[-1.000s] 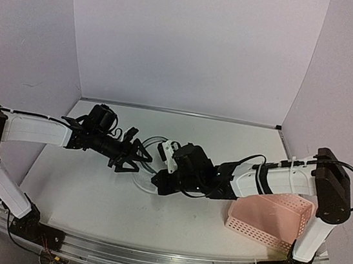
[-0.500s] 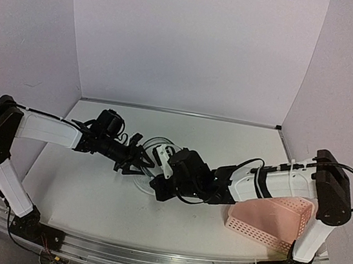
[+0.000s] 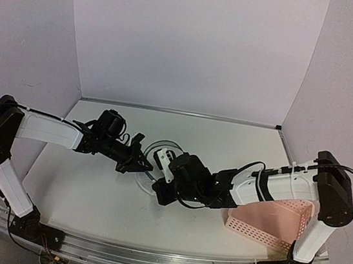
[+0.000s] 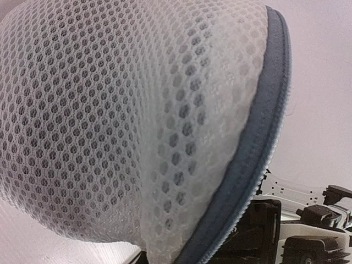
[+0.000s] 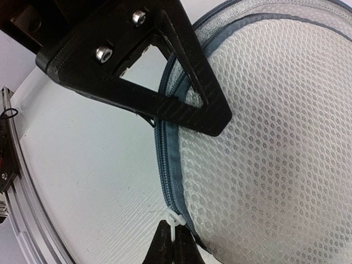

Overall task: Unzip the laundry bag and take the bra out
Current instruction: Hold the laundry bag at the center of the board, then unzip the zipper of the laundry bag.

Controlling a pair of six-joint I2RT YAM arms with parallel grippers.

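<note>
Since a second ago, my right gripper, already at the laundry bag (image 5: 275, 137), has moved a little toward the front, and my left gripper (image 3: 142, 158) has slid right until it reaches the bag's edge.

The bag sits near the middle of the tabletop (image 3: 91, 186), right between my two grippers. It is round and made of white mesh full of little holes. A gray-blue zipper rim (image 5: 168, 165) runs around it. In my left wrist camera the mesh bulges up so close that it fills almost the whole view. I cannot see through the mesh to what is inside.

A small white zipper pull (image 5: 175, 219) sticks out from the rim on the near side. My right gripper (image 5: 172, 228) is pinching that pull, with its two dark fingertips pressed together on it.

My left gripper comes in from the left side. One of its black fingers (image 5: 137, 102) lies across the rim, touching the bag's edge. From the top camera its fingers look spread apart.

Off to the right, well away from the bag, a pink basket (image 3: 272, 219) with many holes sits on the tabletop under my right arm. Pale walls stand around the tabletop on three sides.
</note>
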